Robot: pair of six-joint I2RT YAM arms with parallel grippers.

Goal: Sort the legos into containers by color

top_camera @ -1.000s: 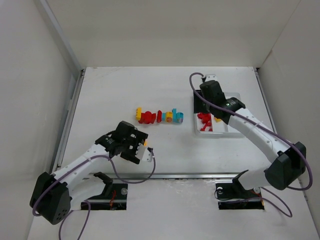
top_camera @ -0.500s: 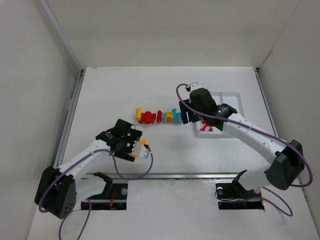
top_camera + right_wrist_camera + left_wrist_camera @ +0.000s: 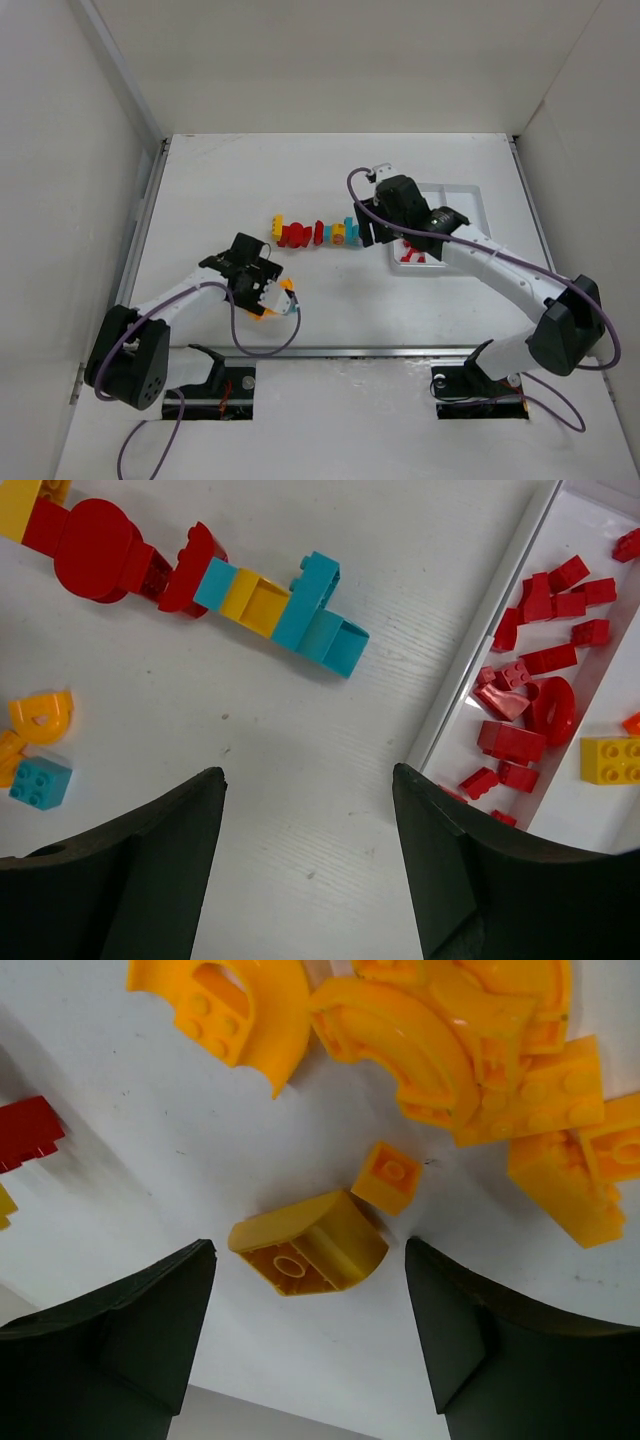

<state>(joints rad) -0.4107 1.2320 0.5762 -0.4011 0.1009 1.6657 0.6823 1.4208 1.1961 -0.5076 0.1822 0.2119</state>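
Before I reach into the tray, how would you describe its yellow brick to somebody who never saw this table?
Look at the right side of the table, where a white tray lies. Inside, beside the red pieces, sits one yellow brick. Its yellow colour sets it apart from the red neighbours.

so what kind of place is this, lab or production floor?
Likely a lab test cell: a bare white table boxed in by plain white panels, left arm and right arm bolted at its near edge, and only toy legos and a small sorting tray as workpieces.
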